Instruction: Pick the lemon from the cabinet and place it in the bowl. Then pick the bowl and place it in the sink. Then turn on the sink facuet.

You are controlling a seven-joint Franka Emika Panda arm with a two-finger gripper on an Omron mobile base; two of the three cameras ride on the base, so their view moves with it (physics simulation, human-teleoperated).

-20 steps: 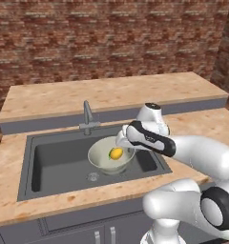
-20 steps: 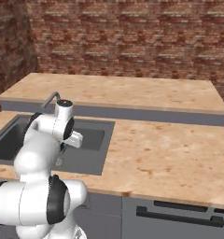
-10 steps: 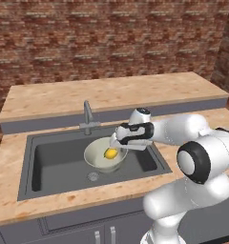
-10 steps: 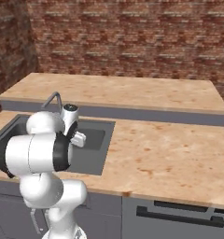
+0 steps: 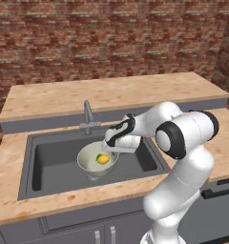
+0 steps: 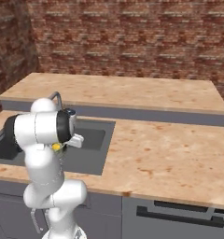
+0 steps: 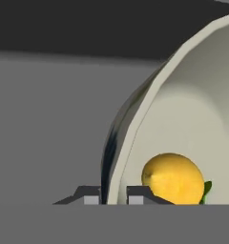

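While bowl (image 5: 98, 161) with lemon (image 5: 103, 159) inside sits low in sink (image 5: 49, 162), gripper (image 7: 109, 196) pinches bowl's right rim, one fingertip each side of wall. Lower bowl further next; sink facuet (image 5: 88, 114) stands just behind-left of gripper.

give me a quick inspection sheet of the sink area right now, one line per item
surface: light wooden counter around the sink, raised ledge behind
job's things: wide pale cream-green bowl inside the dark grey rectangular sink, whether it rests on the floor cannot be told; small yellow lemon in the bowl; slim grey metal faucet behind the basin
clutter: nothing seen
grippers: gripper with one finger on each side of the bowl's rim
cables: nothing seen
surroundings: red brick wall, grey cupboard fronts below
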